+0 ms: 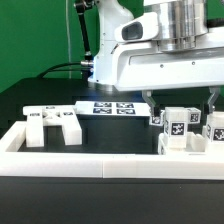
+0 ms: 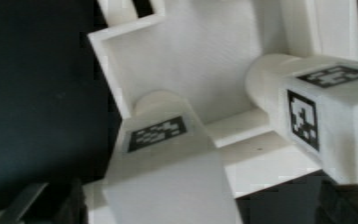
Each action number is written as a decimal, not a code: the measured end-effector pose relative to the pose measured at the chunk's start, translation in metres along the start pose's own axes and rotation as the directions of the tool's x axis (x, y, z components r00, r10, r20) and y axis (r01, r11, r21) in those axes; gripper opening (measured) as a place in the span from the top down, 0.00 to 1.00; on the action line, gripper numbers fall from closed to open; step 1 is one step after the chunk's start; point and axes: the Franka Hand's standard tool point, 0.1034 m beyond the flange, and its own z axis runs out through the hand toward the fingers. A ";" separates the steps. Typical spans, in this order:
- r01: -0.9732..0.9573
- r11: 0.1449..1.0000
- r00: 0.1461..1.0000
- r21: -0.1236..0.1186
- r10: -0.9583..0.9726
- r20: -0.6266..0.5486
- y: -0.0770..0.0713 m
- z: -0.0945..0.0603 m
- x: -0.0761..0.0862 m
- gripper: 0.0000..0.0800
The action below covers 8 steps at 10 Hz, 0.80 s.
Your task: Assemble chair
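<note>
Just beneath the spread gripper (image 1: 181, 104), chair (image 1: 176, 127)

Exterior view: chair parts (image 1: 185, 128), to the exterior view's right of the marker board (image 1: 108, 108), cut by the frame edge; bases hidden behind border rail (image 1: 100, 162); hand (image 1: 180, 100) contact with them indeterminate. Wrist view: parts overflow frame, blurred; tag (image 2: 155, 132) unreadable.

Hand (image 1: 181, 100) low, jaws spread wide
</note>
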 end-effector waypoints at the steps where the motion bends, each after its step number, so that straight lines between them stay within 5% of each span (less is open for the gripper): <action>1: 0.078 0.997 0.997 -0.004 -0.078 0.000 0.003 0.000 0.001 0.19; 4: 0.210 0.978 0.978 -0.006 -0.210 0.005 0.005 0.002 0.000 0.19; 6: 0.209 0.978 0.978 -0.006 -0.209 0.005 0.005 0.002 0.000 0.48; 7: 0.187 0.982 0.982 -0.005 -0.187 0.004 0.004 0.002 0.000 0.48; 8: 0.188 0.982 0.982 -0.005 -0.188 0.004 0.005 0.002 0.000 0.64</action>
